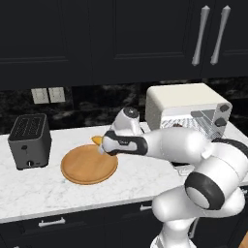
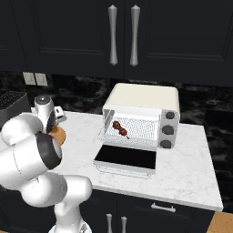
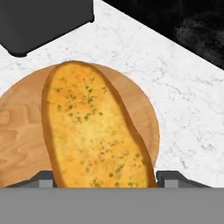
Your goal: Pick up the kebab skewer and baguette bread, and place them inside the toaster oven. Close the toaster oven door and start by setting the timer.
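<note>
Gripper (image 3: pixel 104 180) jaws sit closed vs both sides of baguette bread (image 3: pixel 94 127), over wooden plate (image 1: pixel 88 164). Kebab skewer (image 2: pixel 120 128) lies on rack in toaster oven (image 2: pixel 141 98), toaster oven door (image 2: pixel 126 159) down.

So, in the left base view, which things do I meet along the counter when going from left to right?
Dark toaster → round wooden plate → gripper over the baguette bread → toaster oven.
</note>
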### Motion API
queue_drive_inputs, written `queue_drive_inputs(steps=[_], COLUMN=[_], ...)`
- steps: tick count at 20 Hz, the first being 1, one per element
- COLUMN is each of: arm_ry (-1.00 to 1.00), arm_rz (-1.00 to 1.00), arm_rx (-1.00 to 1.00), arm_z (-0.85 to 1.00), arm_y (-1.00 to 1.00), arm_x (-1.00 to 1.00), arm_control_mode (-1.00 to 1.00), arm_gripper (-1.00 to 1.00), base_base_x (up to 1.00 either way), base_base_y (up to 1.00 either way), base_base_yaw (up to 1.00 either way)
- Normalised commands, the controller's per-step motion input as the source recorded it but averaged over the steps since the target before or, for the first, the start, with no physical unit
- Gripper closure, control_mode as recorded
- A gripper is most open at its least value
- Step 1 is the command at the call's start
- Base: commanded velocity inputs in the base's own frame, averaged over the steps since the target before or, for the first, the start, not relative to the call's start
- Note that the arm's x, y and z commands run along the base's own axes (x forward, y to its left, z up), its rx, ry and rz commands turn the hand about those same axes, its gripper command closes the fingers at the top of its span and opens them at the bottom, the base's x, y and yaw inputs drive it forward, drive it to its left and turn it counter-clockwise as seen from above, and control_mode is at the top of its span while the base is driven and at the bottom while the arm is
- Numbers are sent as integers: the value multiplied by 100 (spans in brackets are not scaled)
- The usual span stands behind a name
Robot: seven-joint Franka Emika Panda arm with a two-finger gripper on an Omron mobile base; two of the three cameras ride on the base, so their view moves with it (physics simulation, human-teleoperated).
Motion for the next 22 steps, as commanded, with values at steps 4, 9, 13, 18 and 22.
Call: queue_drive_inputs(steps=[4, 9, 13, 18, 22], arm_ry=[0, 1, 0, 3, 4], arm_rz=[-1, -10, -15, -20, -23], arm_rx=[1, 0, 0, 0, 0], arm_z=[92, 80, 38, 13, 11], arm_y=[-83, -91, -100, -100, -100], arm_x=[-43, -53, -51, -33, 3], arm_control_mode=[-100, -100, -100, -100, -100], arm_gripper=[100, 100, 100, 100, 100], base_base_x=[0, 0, 0, 0, 0], base_base_y=[0, 0, 0, 0, 0], base_base_yaw=[0, 0, 0, 0, 0])
